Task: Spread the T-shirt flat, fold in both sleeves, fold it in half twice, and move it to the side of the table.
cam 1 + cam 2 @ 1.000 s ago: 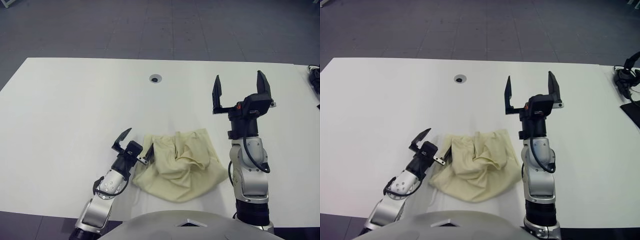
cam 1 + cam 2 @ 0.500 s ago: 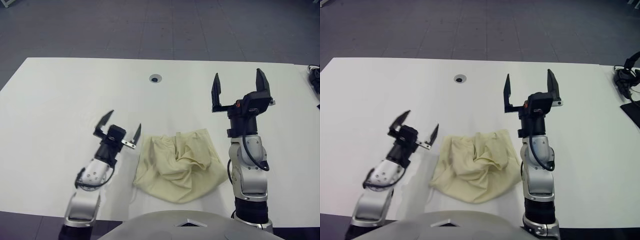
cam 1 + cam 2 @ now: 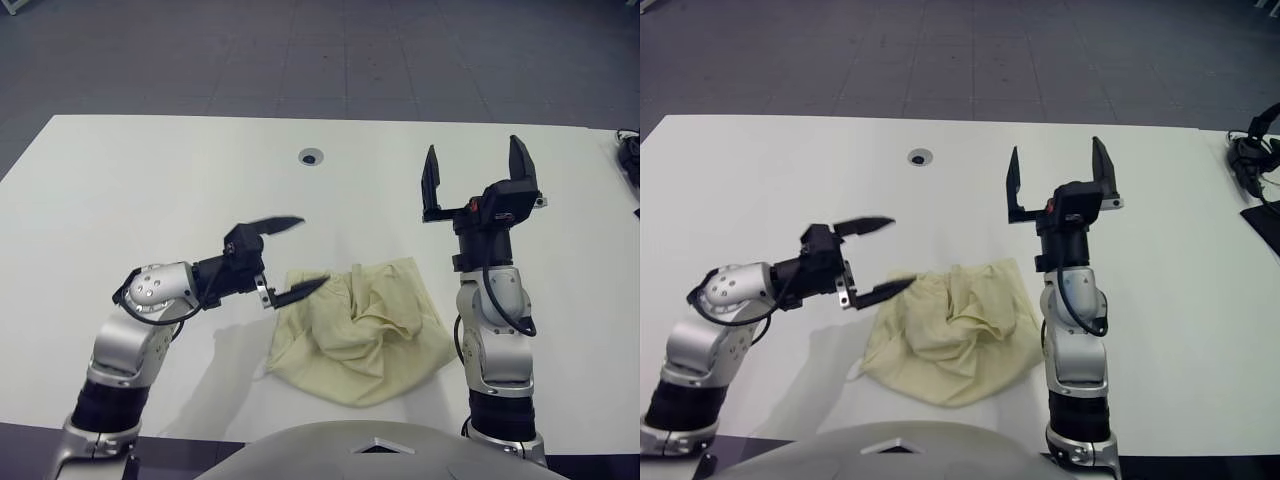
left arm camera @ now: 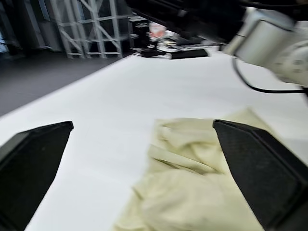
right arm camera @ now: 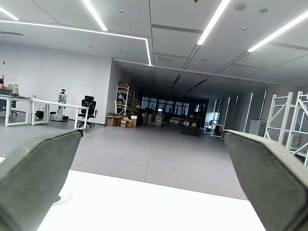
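T-shirt (image 3: 355, 330) lay crumpled in a heap near the table's (image 3: 130, 190) front edge | left gripper (image 3: 314, 251) was spread wide, empty, its lower finger at the shirt's left edge | right gripper (image 3: 474, 148) stood upright just right of the shirt, wide open, empty | cable hole (image 3: 311, 157) lay farther back

- The T-shirt (image 3: 355, 325) was soft cloth, matt and heavily creased
- The table (image 3: 150, 180) had a hard, smooth white top, matt with only a faint sheen
- The left tool (image 3: 312, 253) and the right tool (image 3: 474, 147) looked like smooth, matt black plastic
- The left arm (image 3: 150, 290) and the right arm (image 3: 495, 350) had silvery metal casings with a satin gloss
- The grommet (image 3: 311, 157) in the table had a dull grey ring, its material unclear
- The floor (image 3: 300, 50) was grey tiling, matt and faintly mottled
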